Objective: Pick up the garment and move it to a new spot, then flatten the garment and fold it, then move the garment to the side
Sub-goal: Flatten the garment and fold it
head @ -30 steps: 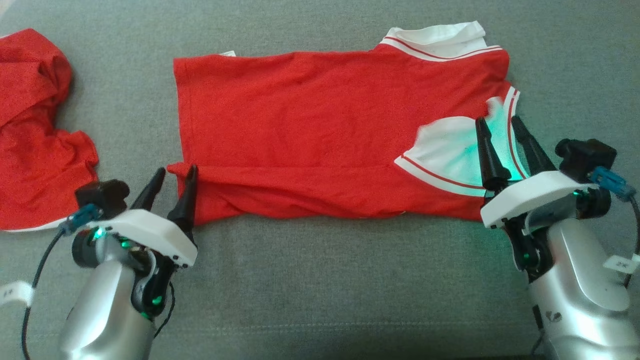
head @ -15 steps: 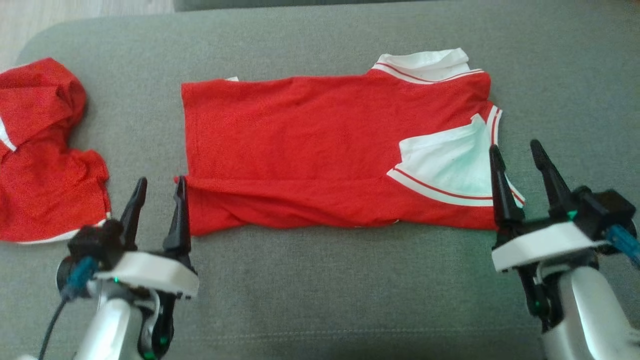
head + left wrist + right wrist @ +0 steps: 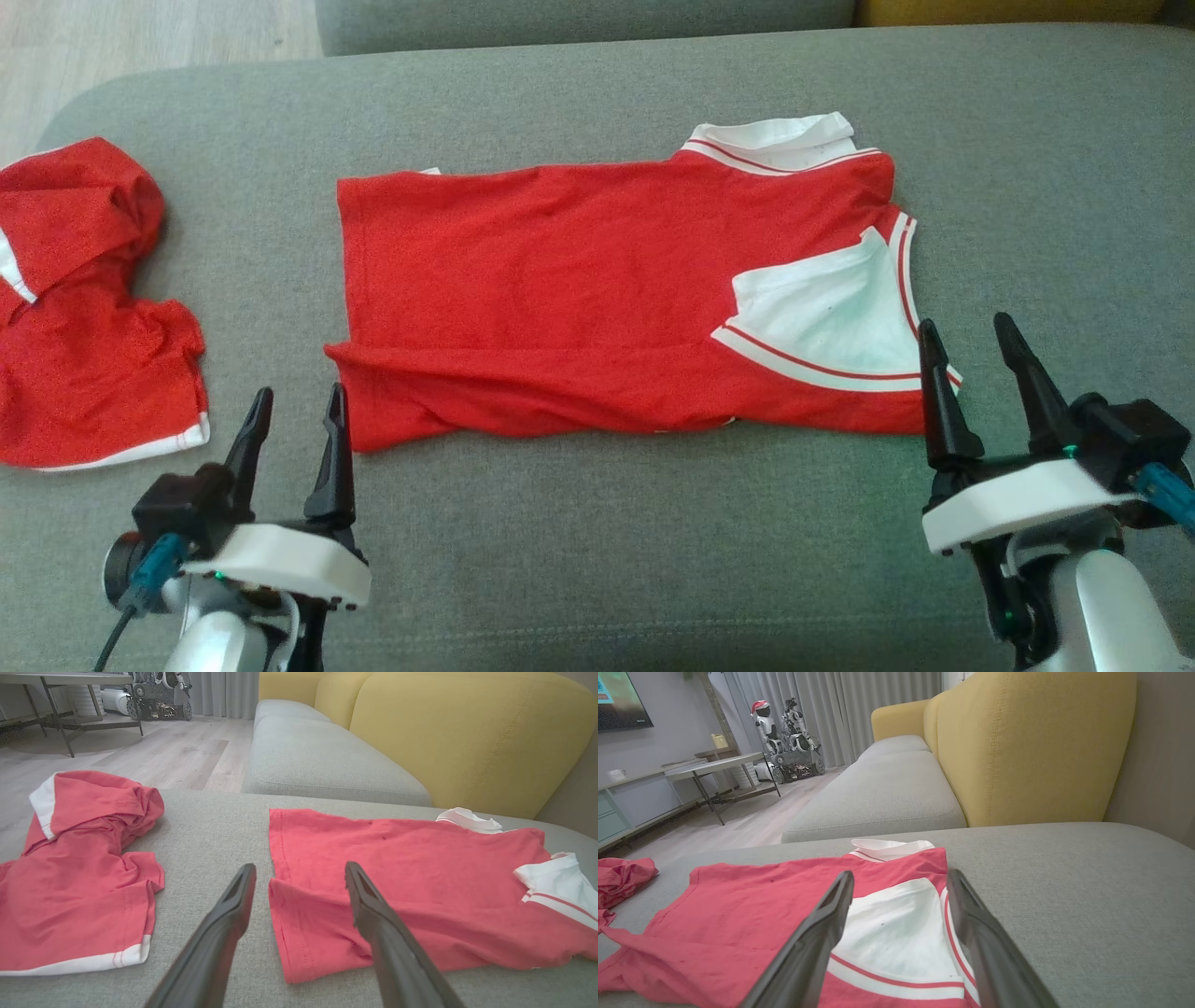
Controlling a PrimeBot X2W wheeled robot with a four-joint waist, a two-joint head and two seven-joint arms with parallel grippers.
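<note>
My left gripper (image 3: 299,401) and right gripper (image 3: 965,329) have their fingers spread and empty. They point away from me at the near corners of the folded red polo shirt with white trim (image 3: 560,289), which lies mid grey sofa cushion (image 3: 597,560). The cushion's near and right edges are bare, and a crumpled red garment (image 3: 84,373) lies at the left edge.

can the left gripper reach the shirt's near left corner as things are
Probably yes. The left gripper is open and sits right by that corner of the shirt. I see nothing lying between them on the cushion, so a short move forward should do.
</note>
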